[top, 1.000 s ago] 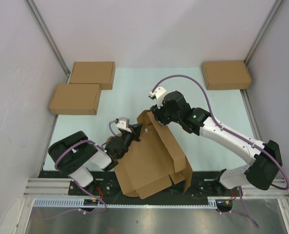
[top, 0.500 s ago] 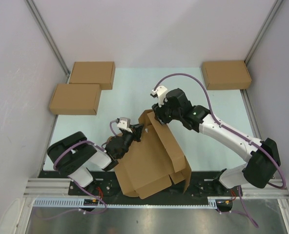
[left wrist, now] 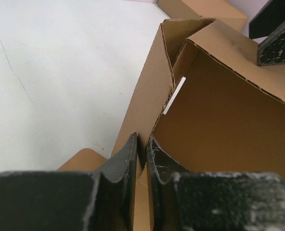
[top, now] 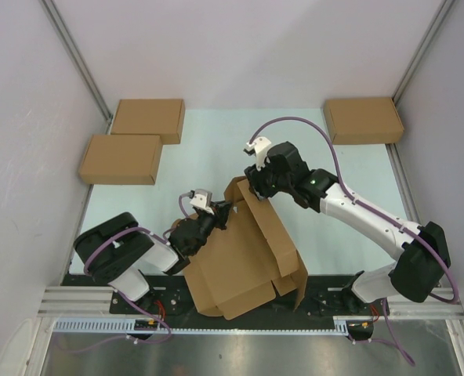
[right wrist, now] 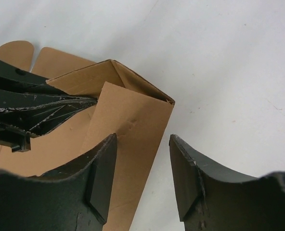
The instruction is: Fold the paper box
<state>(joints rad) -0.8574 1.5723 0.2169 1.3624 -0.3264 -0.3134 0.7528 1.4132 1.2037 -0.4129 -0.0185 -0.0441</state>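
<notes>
The paper box is a brown die-cut cardboard piece, partly folded, lying tilted between the two arms at the near middle of the table. My left gripper is shut on the flap at the box's far end, pinching its edge between both fingers. My right gripper is open and hovers over the box's far raised corner; its jaws straddle the corner flap edge without closing on it. In the right wrist view the left gripper's black fingers show at the left, against the box.
Two compact brown boxes lie overlapping at the far left and a third at the far right. Grey walls enclose the pale table. The box's near flaps overhang the arms' base rail.
The right gripper has stayed nearly in place over the box's far corner. The left gripper has kept its grip, edging slightly right. The box has hardly moved.
</notes>
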